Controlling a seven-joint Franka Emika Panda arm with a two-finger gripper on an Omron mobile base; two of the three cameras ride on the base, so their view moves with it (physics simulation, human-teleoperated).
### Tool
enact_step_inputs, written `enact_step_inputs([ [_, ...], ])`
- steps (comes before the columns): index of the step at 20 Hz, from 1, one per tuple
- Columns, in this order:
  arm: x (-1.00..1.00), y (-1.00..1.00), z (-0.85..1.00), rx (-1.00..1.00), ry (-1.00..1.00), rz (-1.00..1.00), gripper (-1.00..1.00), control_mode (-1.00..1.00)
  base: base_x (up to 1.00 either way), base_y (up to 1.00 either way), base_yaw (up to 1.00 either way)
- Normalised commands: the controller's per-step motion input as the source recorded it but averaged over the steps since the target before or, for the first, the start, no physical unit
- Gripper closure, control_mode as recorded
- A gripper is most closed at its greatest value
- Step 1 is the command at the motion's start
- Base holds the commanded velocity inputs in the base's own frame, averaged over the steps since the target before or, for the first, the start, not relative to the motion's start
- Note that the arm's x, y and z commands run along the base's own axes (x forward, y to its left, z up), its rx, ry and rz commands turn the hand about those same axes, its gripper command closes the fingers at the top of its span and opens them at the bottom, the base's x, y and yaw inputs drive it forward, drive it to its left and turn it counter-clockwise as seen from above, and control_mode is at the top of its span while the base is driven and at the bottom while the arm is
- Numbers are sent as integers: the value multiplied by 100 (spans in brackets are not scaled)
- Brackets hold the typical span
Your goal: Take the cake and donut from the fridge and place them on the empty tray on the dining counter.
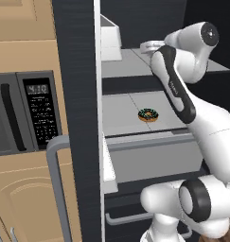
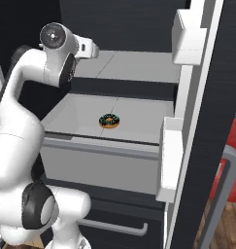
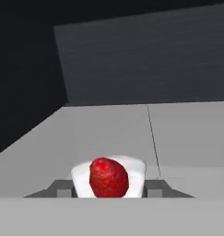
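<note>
The fridge (image 1: pixel 78 71) stands open, its grey shelves visible to both base views. The cake (image 3: pixel 109 177), a white wedge topped with a red strawberry, sits at the upper shelf between my two dark fingertips (image 3: pixel 62 188). My gripper (image 3: pixel 109 190) is shut on it, with a finger touching each side. The hand reaches over the upper shelf (image 1: pixel 152 46) (image 2: pixel 88 48). The donut (image 1: pixel 148 115) (image 2: pixel 109 121), chocolate glazed with green sprinkles, lies alone on the shelf below, well under the hand. The tray and the dining counter are out of view.
A grey drawer front (image 1: pixel 154 163) juts out below the donut's shelf. White door bins (image 1: pixel 110 42) (image 2: pixel 170 160) hang on the open doors at either side. A microwave (image 1: pixel 26 111) sits in tan cabinets to the left of the fridge.
</note>
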Motion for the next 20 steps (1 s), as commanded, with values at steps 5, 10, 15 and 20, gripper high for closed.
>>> enact_step_inputs([
  [5, -100, -10, 8, -5, -41, 0, 100, -100, 0, 0, 0],
  [10, -100, -20, 6, 2, -10, -2, 100, -100, 0, 0, 0],
  [15, -100, -4, 26, 3, 10, -3, 100, -100, 0, 0, 0],
  [20, -100, -1, 13, 0, 0, -1, 100, -100, 0, 0, 0],
])
